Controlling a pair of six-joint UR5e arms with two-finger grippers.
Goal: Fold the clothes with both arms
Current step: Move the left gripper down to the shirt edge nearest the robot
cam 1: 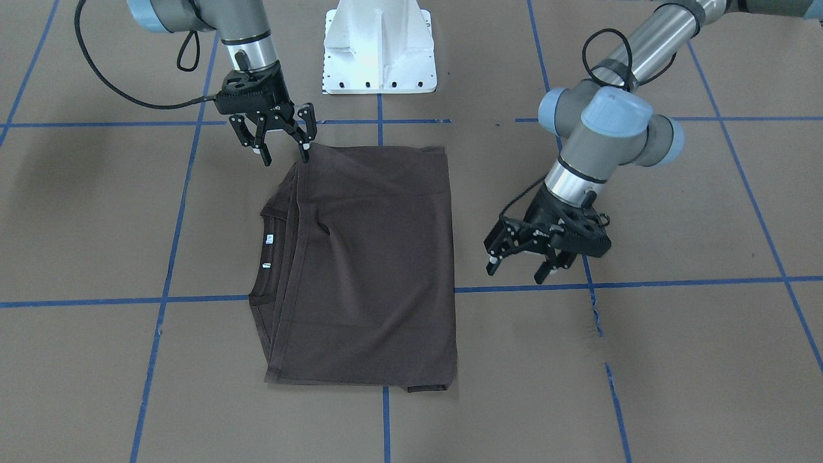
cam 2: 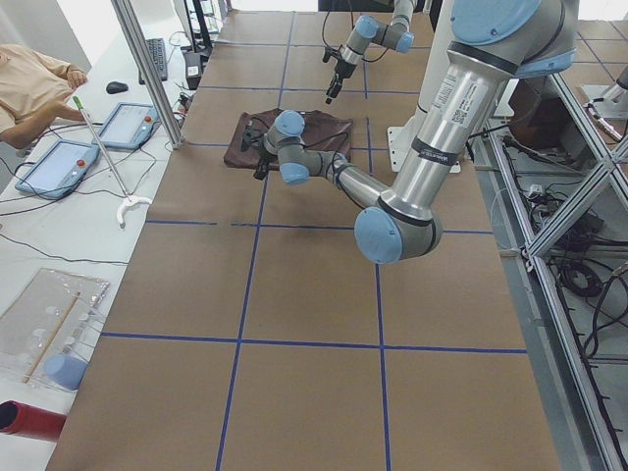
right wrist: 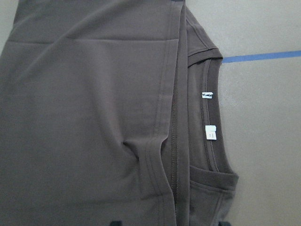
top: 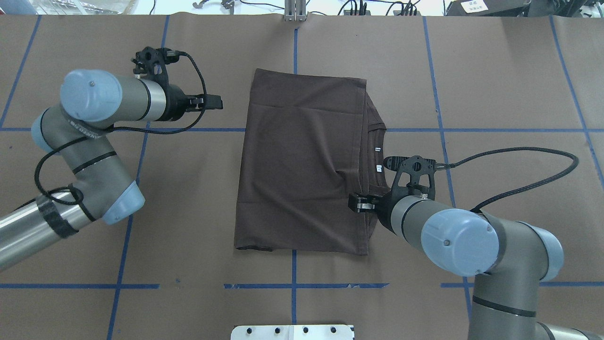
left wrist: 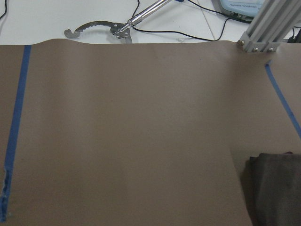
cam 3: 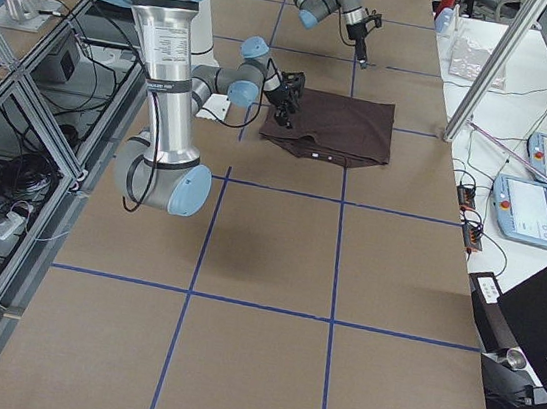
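Note:
The dark brown-grey T-shirt (cam 1: 373, 257) lies folded flat on the brown paper table (cam 1: 643, 360), its ribbed collar and white neck tags (cam 1: 269, 239) on the robot's right side. My right gripper (cam 1: 285, 154) is open and empty just above the shirt's near-base corner, one fingertip (cam 1: 305, 153) close to the cloth. In the overhead view it (top: 357, 203) hangs over the shirt's right edge. My left gripper (cam 1: 514, 270) is open and empty, hovering beside the shirt's opposite edge; the overhead view shows it (top: 214, 101) apart from the cloth. The right wrist view shows the collar (right wrist: 211, 127).
The white pedestal base (cam 1: 379, 48) stands behind the shirt. Blue tape lines (cam 1: 643, 283) grid the table. A metal post (left wrist: 268, 28) and a tool (left wrist: 108, 29) lie past the table's far edge. Tablets (cam 2: 59, 167) and an operator (cam 2: 34, 83) sit beyond it.

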